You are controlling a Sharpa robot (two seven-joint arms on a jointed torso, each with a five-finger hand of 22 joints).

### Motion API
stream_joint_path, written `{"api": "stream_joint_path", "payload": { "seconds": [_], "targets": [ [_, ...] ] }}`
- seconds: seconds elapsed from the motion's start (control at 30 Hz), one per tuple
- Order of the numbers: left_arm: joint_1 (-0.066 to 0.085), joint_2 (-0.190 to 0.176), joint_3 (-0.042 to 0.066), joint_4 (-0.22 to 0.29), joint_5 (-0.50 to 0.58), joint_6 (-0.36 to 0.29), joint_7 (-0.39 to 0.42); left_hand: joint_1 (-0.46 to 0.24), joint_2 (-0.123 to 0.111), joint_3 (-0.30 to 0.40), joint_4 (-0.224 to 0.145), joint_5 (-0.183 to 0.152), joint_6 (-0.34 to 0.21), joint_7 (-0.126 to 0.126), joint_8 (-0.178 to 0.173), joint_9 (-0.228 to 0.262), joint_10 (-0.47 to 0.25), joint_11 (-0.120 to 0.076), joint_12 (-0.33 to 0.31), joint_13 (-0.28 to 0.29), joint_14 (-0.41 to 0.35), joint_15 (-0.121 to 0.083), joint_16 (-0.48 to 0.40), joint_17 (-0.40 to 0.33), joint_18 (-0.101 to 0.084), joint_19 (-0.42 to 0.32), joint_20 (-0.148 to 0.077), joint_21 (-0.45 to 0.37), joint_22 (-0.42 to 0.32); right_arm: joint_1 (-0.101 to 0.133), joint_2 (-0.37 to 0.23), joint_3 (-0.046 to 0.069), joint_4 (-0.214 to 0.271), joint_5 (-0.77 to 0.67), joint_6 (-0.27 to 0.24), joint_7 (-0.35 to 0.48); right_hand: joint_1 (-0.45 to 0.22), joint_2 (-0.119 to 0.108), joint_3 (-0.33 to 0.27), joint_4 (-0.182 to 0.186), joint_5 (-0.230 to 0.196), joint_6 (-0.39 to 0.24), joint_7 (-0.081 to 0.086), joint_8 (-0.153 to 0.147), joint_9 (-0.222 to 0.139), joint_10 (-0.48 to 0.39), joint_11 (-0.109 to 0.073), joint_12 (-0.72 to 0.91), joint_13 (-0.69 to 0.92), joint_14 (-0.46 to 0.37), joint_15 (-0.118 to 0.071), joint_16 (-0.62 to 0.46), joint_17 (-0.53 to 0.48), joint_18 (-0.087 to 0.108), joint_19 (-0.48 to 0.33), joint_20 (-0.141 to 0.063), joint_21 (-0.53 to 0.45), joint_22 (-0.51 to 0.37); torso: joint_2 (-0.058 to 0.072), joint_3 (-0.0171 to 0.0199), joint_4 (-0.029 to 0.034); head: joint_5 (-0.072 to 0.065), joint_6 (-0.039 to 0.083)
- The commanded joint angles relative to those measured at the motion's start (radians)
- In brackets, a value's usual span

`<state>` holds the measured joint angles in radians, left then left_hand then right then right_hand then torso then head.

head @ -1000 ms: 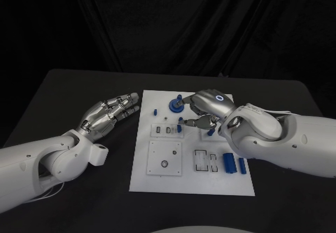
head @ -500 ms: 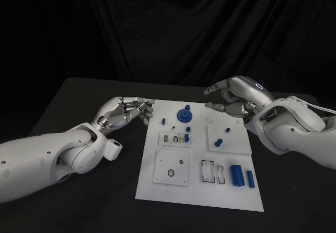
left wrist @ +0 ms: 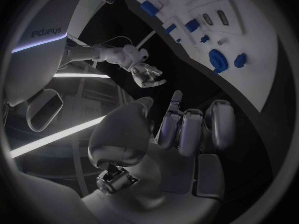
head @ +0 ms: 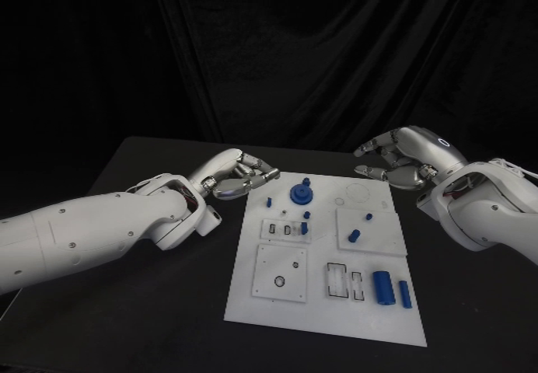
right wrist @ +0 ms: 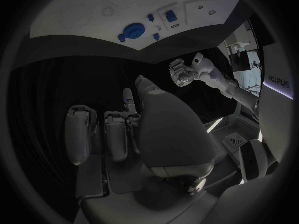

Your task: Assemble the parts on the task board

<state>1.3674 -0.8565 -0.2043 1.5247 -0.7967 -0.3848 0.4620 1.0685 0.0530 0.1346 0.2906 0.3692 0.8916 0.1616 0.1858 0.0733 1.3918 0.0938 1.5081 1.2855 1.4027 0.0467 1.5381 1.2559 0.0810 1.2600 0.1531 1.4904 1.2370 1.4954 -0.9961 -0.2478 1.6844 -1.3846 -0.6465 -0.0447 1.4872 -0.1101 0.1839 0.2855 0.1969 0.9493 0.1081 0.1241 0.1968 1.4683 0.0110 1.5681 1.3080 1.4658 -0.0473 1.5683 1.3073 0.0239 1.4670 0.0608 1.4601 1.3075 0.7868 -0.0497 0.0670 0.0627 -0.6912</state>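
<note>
Both hands off the task board, fingers curled, holding nothing.
Left hand at the board's 10 o'clock corner, right hand at 2 o'clock; blue parts lie on the board.

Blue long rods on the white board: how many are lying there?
2. A thicker rod and a thinner rod lie side by side near the board's near right corner. The other blue pieces are shorter; none looks hidden.
</note>
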Motion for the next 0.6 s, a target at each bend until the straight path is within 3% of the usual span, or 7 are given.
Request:
{"api": "stream_joint_path", "payload": {
  "seconds": [0.03,0.13,0.2,0.23,0.4,0.47,0.6],
  "targets": [
    [0.004,0.036,-0.001,-0.047,-0.191,-0.001,-0.114,-0.097,0.035,-0.090,-0.014,-0.018,0.023,-0.015,0.005,0.017,0.139,-0.005,0.049,0.246,0.139,-0.012,0.030,0.265,-0.061,0.227,-0.014,0.090,0.276,-0.003,0.004,0.000,-0.016,0.012,0.051,-0.004,0.005,0.005,0.005,-0.004,0.005,0.019,0.000,0.009,0.000,0.103,0.009,0.003,0.263,0.105,0.006,0.003,0.263,0.005,0.044,0.006,-0.003,0.225,-0.021,0.0102,-0.0014,0.003,-0.002],
    [0.005,0.079,-0.004,-0.114,-0.216,0.037,-0.072,-0.168,0.063,-0.182,0.003,-0.070,0.052,-0.018,0.011,0.040,0.179,-0.021,0.063,0.285,0.168,-0.015,0.033,0.315,-0.081,0.311,-0.037,0.080,0.334,-0.006,0.014,0.000,-0.033,0.012,0.065,-0.006,0.006,0.006,0.005,-0.004,0.007,0.022,0.000,0.010,0.000,0.103,0.010,0.003,0.263,0.105,0.006,0.003,0.263,0.005,0.044,0.006,-0.003,0.225,-0.033,0.0190,-0.0054,0.011,0.000],
    [0.005,0.109,-0.005,-0.168,-0.213,0.066,0.001,-0.262,0.068,-0.249,0.007,-0.312,0.067,-0.022,0.017,0.047,0.179,-0.024,0.063,0.285,0.168,-0.019,0.033,0.315,-0.081,0.311,-0.043,0.080,0.334,-0.008,0.021,0.000,-0.044,0.012,0.072,-0.006,0.008,0.008,0.006,-0.005,0.010,0.026,0.000,0.011,0.000,0.103,0.011,0.003,0.263,0.105,0.007,0.003,0.263,0.005,0.044,0.007,-0.003,0.225,-0.040,0.0251,-0.0084,0.018,0.004],
    [0.005,0.117,-0.005,-0.182,-0.207,0.073,0.023,-0.259,0.067,-0.253,0.002,-0.321,0.072,-0.025,0.020,0.049,0.179,-0.024,0.063,0.285,0.168,-0.020,0.033,0.315,-0.081,0.311,-0.043,0.080,0.334,-0.009,0.024,0.000,-0.047,0.012,0.074,-0.006,0.008,0.008,0.006,-0.005,0.010,0.026,0.000,0.011,0.000,0.103,0.011,0.003,0.263,0.105,0.007,0.003,0.263,0.005,0.044,0.007,-0.003,0.225,-0.042,0.0277,-0.0103,0.020,0.003],
    [0.004,0.144,-0.006,-0.243,-0.124,0.072,0.116,-0.193,0.064,-0.312,-0.011,-0.319,0.087,-0.029,0.019,0.061,0.179,-0.027,0.063,0.285,0.168,-0.023,0.033,0.315,-0.081,0.311,-0.064,0.080,0.334,-0.014,0.039,0.000,-0.063,0.013,0.088,-0.010,0.003,0.008,0.004,-0.002,0.011,0.034,0.000,0.013,-0.001,0.103,0.013,0.003,0.263,0.105,0.009,0.003,0.263,0.005,0.044,0.009,-0.003,0.225,-0.056,0.0380,-0.0171,0.018,-0.001],
    [0.004,0.150,-0.007,-0.255,-0.114,0.045,0.112,0.003,0.091,-0.263,-0.052,-0.165,0.100,-0.034,0.016,0.069,0.179,-0.031,0.063,0.285,0.168,-0.023,0.033,0.315,-0.081,0.311,-0.082,0.080,0.334,-0.016,0.040,0.000,-0.065,0.013,0.096,-0.014,0.006,0.010,0.006,-0.004,0.019,0.036,0.000,0.012,-0.002,0.103,0.014,0.003,0.263,0.105,0.010,0.003,0.263,0.005,0.044,0.010,-0.003,0.225,-0.061,0.0401,-0.0182,0.018,0.000],
    [0.004,0.158,-0.007,-0.248,-0.179,0.018,-0.022,0.074,0.079,-0.275,-0.012,-0.168,0.128,-0.046,0.027,0.090,0.179,-0.043,0.063,0.285,0.168,-0.034,0.033,0.315,-0.081,0.311,-0.111,0.080,0.334,-0.020,0.040,0.000,-0.070,0.013,0.110,-0.024,0.006,0.010,0.006,-0.004,0.019,0.036,0.000,0.012,-0.002,0.103,0.014,0.003,0.263,0.105,0.010,0.003,0.263,0.005,0.044,0.010,-0.003,0.225,-0.075,0.0479,-0.0216,0.024,-0.009]
  ]
}}
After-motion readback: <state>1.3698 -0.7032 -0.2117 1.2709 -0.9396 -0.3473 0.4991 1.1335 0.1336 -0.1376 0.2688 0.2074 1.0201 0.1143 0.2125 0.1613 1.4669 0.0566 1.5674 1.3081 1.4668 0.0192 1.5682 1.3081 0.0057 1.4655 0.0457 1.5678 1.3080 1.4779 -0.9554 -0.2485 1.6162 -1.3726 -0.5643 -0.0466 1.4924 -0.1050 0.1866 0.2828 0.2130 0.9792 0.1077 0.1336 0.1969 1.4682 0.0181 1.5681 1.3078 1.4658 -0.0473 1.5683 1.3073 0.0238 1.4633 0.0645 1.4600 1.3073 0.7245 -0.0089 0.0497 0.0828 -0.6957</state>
